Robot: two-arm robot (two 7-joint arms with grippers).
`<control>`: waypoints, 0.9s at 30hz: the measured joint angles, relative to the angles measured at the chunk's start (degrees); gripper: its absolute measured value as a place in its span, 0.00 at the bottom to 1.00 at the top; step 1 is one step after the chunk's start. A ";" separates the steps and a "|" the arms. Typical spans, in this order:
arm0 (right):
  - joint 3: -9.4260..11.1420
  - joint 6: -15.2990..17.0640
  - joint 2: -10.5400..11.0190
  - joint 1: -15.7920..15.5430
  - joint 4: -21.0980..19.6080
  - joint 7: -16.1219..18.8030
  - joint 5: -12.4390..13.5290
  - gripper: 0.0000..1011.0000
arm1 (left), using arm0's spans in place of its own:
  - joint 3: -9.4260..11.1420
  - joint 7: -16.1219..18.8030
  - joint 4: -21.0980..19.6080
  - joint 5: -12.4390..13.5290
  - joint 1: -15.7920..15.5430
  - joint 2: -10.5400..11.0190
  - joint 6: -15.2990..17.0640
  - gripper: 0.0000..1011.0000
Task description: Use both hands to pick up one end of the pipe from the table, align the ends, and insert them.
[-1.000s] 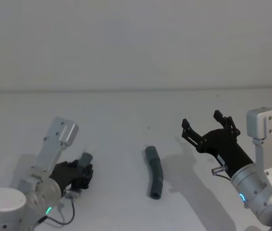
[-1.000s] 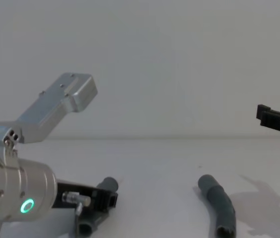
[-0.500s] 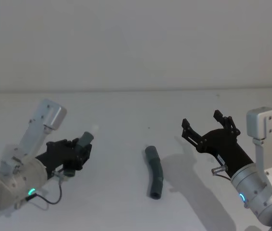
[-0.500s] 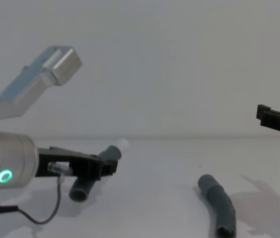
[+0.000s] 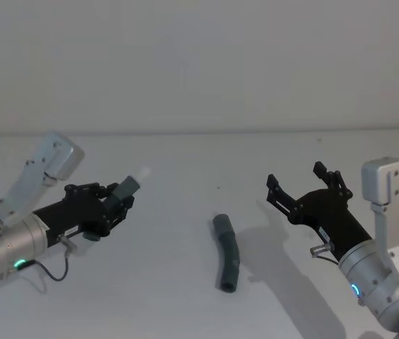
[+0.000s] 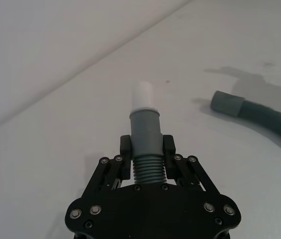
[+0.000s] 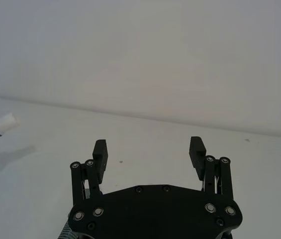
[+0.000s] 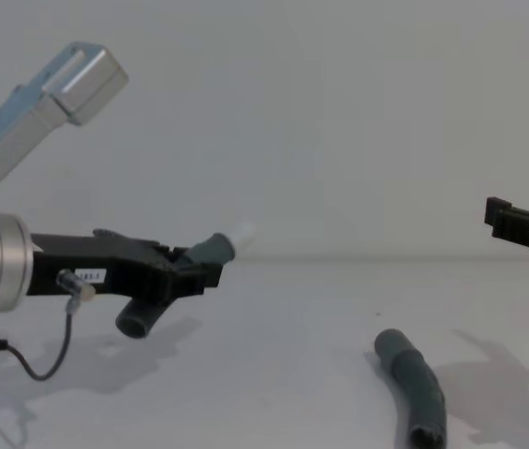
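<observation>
Now, over the whitish table (image 5: 185,282), left end effector (image 5: 120,205) grips one pipe (image 6: 145,129); right end effector (image 5: 296,176) gapes.

Bare table (image 5: 185,162) rings the lying hose piece (image 5: 227,251), well apart from right gripper (image 5: 295,175) and held piece (image 5: 123,189)

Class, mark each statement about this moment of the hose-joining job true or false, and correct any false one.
1. The left hand is shut on the plug-tipped hose piece. True.
2. The plug-tipped hose piece rests on the table. False: it is held in the air above the table.
3. The right hand is open and empty. True.
4. The other hose piece is gripped by the right hand. False: it lies on the table, apart from that hand.
</observation>
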 joint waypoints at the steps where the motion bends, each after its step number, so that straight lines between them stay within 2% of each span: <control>1: 0.00 0.00 0.00 0.00 0.00 0.00 0.00 0.99 | 0.20 -0.61 0.38 0.02 -0.35 0.36 -0.65 0.33; 14: 0.00 0.00 0.00 0.00 0.00 0.00 0.00 0.99 | 3.62 -11.38 5.00 1.88 -5.41 4.50 -13.18 0.33; 17: 0.00 0.00 0.00 0.00 0.00 0.00 0.00 0.99 | 4.26 -12.91 5.89 2.28 -6.36 4.99 -15.36 0.33; 19: 0.00 0.00 0.00 0.00 0.00 0.00 0.00 0.99 | 5.08 -15.01 7.04 2.84 -7.54 5.42 -18.59 0.33; 20: 0.00 0.00 0.00 0.00 0.00 0.00 0.00 0.99 | 5.08 -15.01 7.04 2.84 -7.54 5.42 -18.59 0.33; 27: 0.00 0.00 0.00 0.00 0.00 0.00 0.00 0.99 | 7.05 -19.66 10.52 4.11 -10.75 5.91 -27.19 0.33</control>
